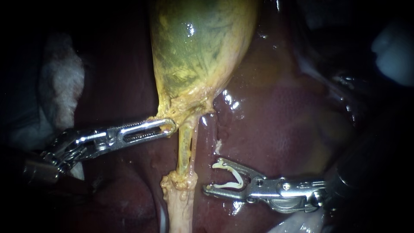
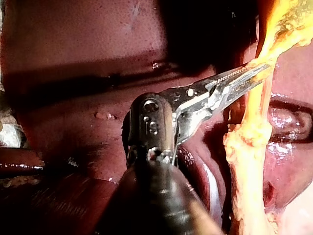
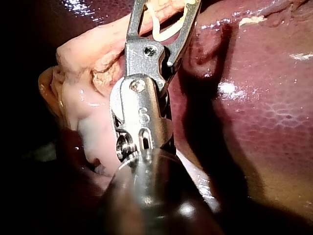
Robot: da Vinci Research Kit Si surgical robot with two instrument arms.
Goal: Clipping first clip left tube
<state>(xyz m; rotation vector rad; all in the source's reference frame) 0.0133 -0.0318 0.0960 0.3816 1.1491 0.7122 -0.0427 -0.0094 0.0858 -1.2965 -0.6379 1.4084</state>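
The green-yellow gallbladder (image 1: 194,51) hangs from the top and narrows to a neck (image 1: 185,108). My left instrument (image 1: 170,126) comes in from the left, its jaws shut on the neck tissue; the left wrist view shows them (image 2: 261,68) clamped on that yellow tissue. Two thin tubes run down from the neck, the left tube (image 1: 183,149) and a paler right one (image 1: 195,142), to a fatty lump (image 1: 179,181). My right instrument (image 1: 211,176) lies right of the tubes, apart from them. Its jaws stand wide and hold a white clip (image 1: 230,177) (image 3: 157,29) between them.
Dark red liver (image 1: 280,129) lies behind and around everything. A white gauze-like pad (image 1: 64,86) sits at the far left, behind my left instrument's shaft. A pale object (image 1: 394,51) shows at the upper right edge.
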